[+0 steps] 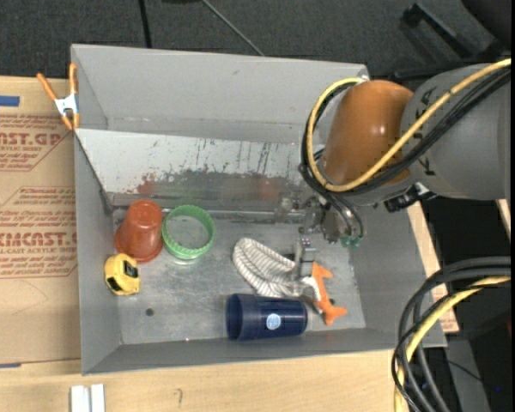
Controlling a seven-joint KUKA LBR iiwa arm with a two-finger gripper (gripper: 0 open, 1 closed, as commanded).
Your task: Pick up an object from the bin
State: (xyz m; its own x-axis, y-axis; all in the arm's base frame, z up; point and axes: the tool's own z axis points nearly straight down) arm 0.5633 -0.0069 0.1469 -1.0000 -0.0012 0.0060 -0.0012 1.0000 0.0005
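Observation:
My gripper (307, 254) hangs low at the right of the bin, under the arm's orange cover. Its tip stands right beside the right end of a crumpled white and grey cloth (259, 263). An orange plastic piece (325, 297) lies just below and to the right of the tip. In front of the cloth lies a dark blue cylinder (266, 317) on its side, with a round pale label on its curved surface.
At the left of the bin stand an orange-red cup (140, 228) turned upside down and a green ring-shaped cup (188, 231). A yellow tape measure (122, 275) lies near the front left corner. The arm covers the bin's right wall.

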